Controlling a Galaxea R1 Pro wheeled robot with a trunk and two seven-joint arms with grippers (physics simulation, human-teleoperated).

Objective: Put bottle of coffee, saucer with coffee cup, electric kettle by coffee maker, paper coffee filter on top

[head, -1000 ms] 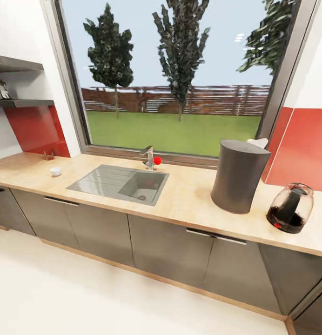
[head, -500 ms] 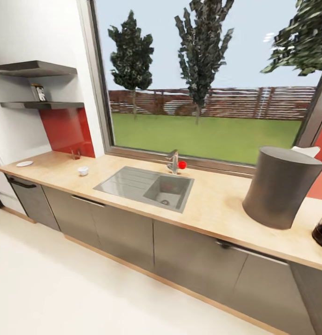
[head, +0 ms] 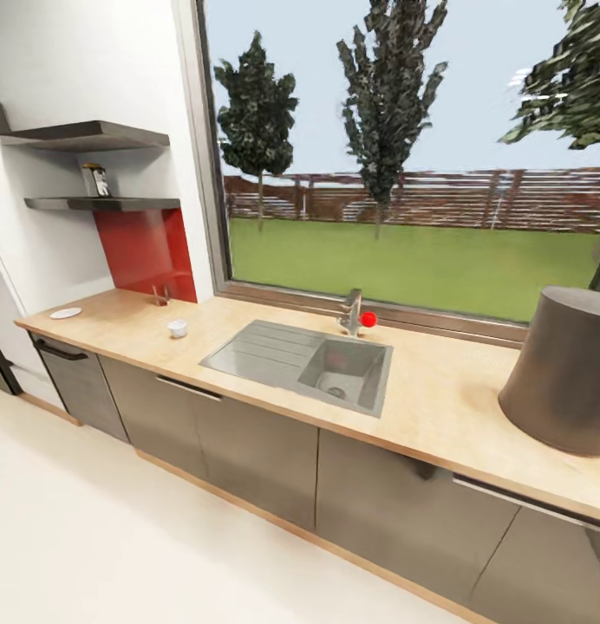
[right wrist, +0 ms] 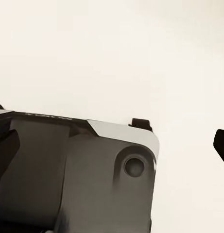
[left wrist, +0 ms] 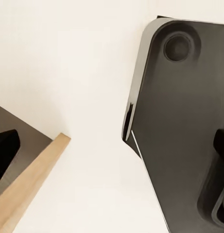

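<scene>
Step in hand: judged from the head view, the robot was in transit along the kitchen, with the far shelf corner and its task items coming into range.
Countertop: the long light-wood countertop (head: 439,407) ran over grey cabinet fronts, under a wide window.
Coffee maker: the tall dark-grey tapered coffee maker (head: 564,373) stood on the countertop at the right edge of the head view, partly cut off.
Coffee bottle: a small dark-labelled bottle of coffee (head: 96,180) sat on the lower dark wall shelf (head: 118,204), above the red backsplash and well apart from the coffee maker.
Cup: a small white coffee cup (head: 177,328) stood on the countertop between the shelf corner and the grey inset sink (head: 322,364).
Saucer: a flat white saucer (head: 66,313) lay near the countertop's far left end, apart from the cup.
Claws: the left wrist view showed pale floor, a cabinet edge and the robot's dark base; the right wrist view showed floor and base. How far open either claw was, or whether it held anything, could not be told.
Doing it well: stopping square to the shelf corner would probably put bottle, cup and saucer within reach; each then needed carrying across past the sink.
Risk: the shelf's upper board left little room above the bottle, so a level approach seemed wiser.
</scene>
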